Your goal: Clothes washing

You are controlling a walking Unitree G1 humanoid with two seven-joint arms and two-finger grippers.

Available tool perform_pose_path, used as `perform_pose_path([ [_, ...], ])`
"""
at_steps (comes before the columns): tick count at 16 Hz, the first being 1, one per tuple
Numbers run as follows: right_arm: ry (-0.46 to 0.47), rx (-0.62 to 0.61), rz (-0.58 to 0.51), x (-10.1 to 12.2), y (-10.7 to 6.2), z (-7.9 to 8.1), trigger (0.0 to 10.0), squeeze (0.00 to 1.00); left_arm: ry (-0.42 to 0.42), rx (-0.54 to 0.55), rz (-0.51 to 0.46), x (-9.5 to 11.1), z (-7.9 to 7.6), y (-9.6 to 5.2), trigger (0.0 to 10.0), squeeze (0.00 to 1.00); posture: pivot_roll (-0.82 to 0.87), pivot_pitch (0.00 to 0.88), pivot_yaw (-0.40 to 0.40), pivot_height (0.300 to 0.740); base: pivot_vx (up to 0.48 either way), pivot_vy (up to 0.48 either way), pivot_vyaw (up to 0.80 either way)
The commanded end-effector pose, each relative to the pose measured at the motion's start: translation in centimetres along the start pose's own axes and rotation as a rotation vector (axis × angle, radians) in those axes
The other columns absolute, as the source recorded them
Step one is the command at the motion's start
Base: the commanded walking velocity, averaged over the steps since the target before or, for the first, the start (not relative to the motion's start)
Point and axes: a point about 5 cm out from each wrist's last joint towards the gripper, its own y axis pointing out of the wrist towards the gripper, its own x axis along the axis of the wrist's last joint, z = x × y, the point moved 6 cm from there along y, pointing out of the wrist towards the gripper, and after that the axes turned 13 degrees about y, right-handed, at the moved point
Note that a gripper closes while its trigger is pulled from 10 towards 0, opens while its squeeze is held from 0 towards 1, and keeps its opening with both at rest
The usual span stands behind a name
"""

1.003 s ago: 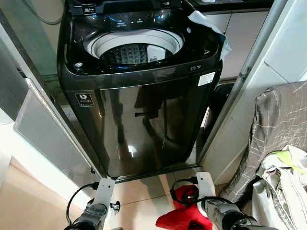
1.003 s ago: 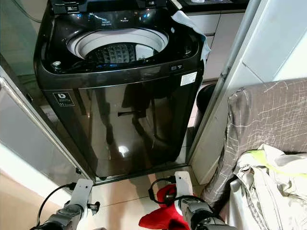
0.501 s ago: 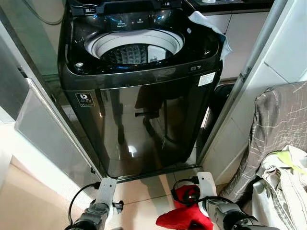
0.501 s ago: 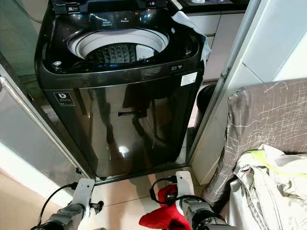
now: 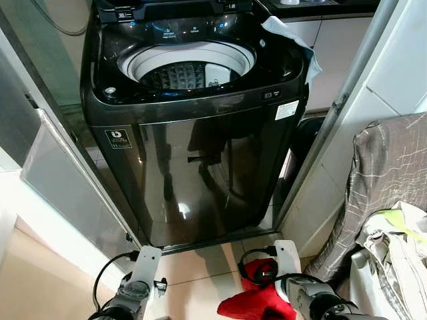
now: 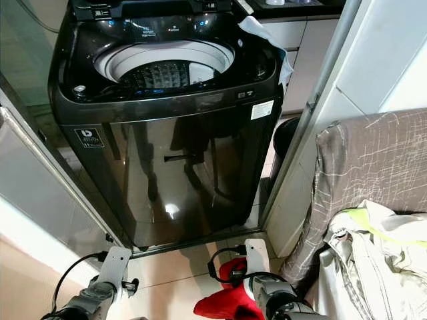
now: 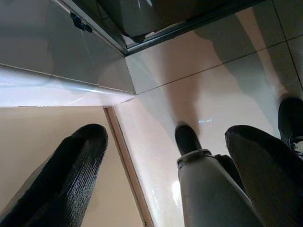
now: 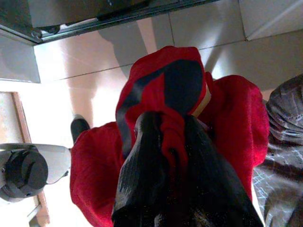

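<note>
Our right gripper pinches red garment; left gripper spread, idle. Washer ahead, above: lift high, clear rim (drum open).

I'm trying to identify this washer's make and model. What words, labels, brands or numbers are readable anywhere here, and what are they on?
Nothing can be read for certain.
Dark badge on the washing machine front: a white logo, text too small.
White sticker at the front's upper corner: print too small.
Control panel behind the drum opening: lit markings, blurred.
</note>
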Motion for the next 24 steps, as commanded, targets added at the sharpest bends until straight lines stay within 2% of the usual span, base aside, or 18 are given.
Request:
perform_pose_path([
  [1, -0.013, 0.004, 0.0, 0.2, 0.0, 0.3, 10.0, 0.0, -0.022, 0.003, 0.015, -0.4, 0.0, 0.0, 10.0, 0.0, -0.03, 0.017, 0.01, 0.74, 0.0, 0.0, 0.0],
  [3, -0.18, -0.024, -0.079, 1.7, -0.1, 0.0, 10.0, 0.0, -0.012, 0.006, 0.023, -0.5, 0.0, 0.0, 10.0, 0.0, -0.03, 0.0, 0.009, 0.74, 0.0, 0.0, 0.0],
  [6, -0.085, -0.007, -0.019, 0.6, 0.0, 0.1, 10.0, 0.0, -0.04, 0.004, 0.055, -1.2, -0.1, 0.0, 10.0, 0.0, -0.03, 0.0, 0.006, 0.74, 0.0, 0.0, 0.0],
  [7, -0.065, -0.01, -0.014, 0.5, 0.0, 0.0, 10.0, 0.0, -0.023, 0.0, 0.108, -2.5, -0.2, -0.2, 10.0, 0.0, -0.03, 0.0, 0.006, 0.74, 0.0, 0.0, 0.0],
  [10, -0.078, -0.005, -0.004, 0.2, 0.0, -0.2, 10.0, 0.0, -0.055, -0.009, 0.104, -2.8, -0.5, -0.2, 10.0, 0.0, -0.03, 0.0, -0.006, 0.74, 0.0, 0.0, 0.0],
  [13, -0.084, -0.005, 0.001, 0.0, 0.0, -0.3, 10.0, 0.0, -0.012, -0.1, 0.114, -3.0, -2.1, -0.3, 10.0, 0.0, -0.03, 0.0, -0.007, 0.74, 0.0, 0.0, 0.0],
  [18, -0.088, -0.001, 0.006, -0.5, 0.0, -0.1, 10.0, 0.0, -0.01, -0.045, 0.075, -2.2, -1.4, -0.2, 10.0, 0.0, -0.03, 0.0, -0.004, 0.74, 0.0, 0.0, 0.0],
  [21, -0.091, 0.004, 0.006, -0.6, 0.1, 0.5, 10.0, 0.0, -0.005, -0.055, 0.057, -1.5, -1.9, -0.1, 10.0, 0.0, -0.04, 0.0, -0.006, 0.74, 0.0, 0.0, 0.0],
  [24, -0.088, 0.009, 0.007, -0.6, 0.1, 0.9, 10.0, 0.0, 0.01, -0.061, 0.061, -1.8, -2.1, -0.2, 10.0, 0.0, -0.03, 0.0, -0.003, 0.74, 0.0, 0.0, 0.0],
])
